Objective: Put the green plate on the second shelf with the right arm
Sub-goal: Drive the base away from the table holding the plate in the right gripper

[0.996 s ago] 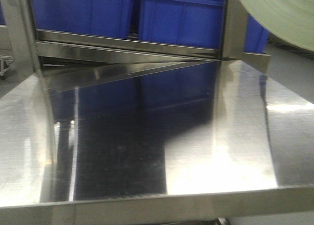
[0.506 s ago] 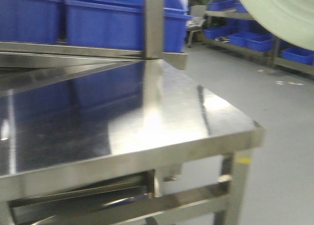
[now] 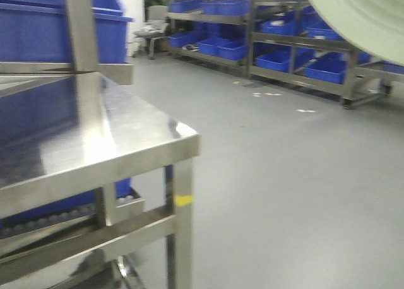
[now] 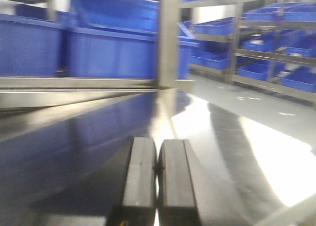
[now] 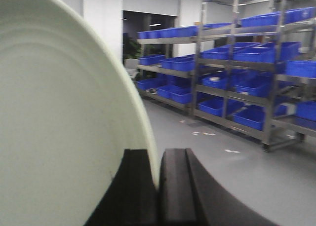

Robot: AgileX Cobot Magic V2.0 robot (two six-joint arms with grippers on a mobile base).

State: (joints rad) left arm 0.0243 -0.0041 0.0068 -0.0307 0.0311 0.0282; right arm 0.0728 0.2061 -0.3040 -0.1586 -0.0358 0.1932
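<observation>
The green plate [image 5: 64, 127] is pale sage green and fills the left half of the right wrist view, held on edge. My right gripper [image 5: 157, 159] is shut on its rim, one black finger on each side. In the front view the plate [image 3: 360, 17] shows at the top right corner, high above the floor; the right gripper itself is out of that view. My left gripper [image 4: 158, 149] is shut and empty, low over the shiny steel tabletop [image 4: 74, 137].
A stainless steel table [image 3: 126, 137] with an upright post [image 3: 82, 43] stands at the left, its corner at mid-frame. Blue bins [image 3: 38, 30] sit behind it. Steel racks with blue bins [image 3: 284, 55] line the far wall across grey floor [image 3: 284, 175].
The front view has swung to the right: the steel table slid from filling the frame to the left edge, and open floor and far racks came into view. The plate stays at top right.
</observation>
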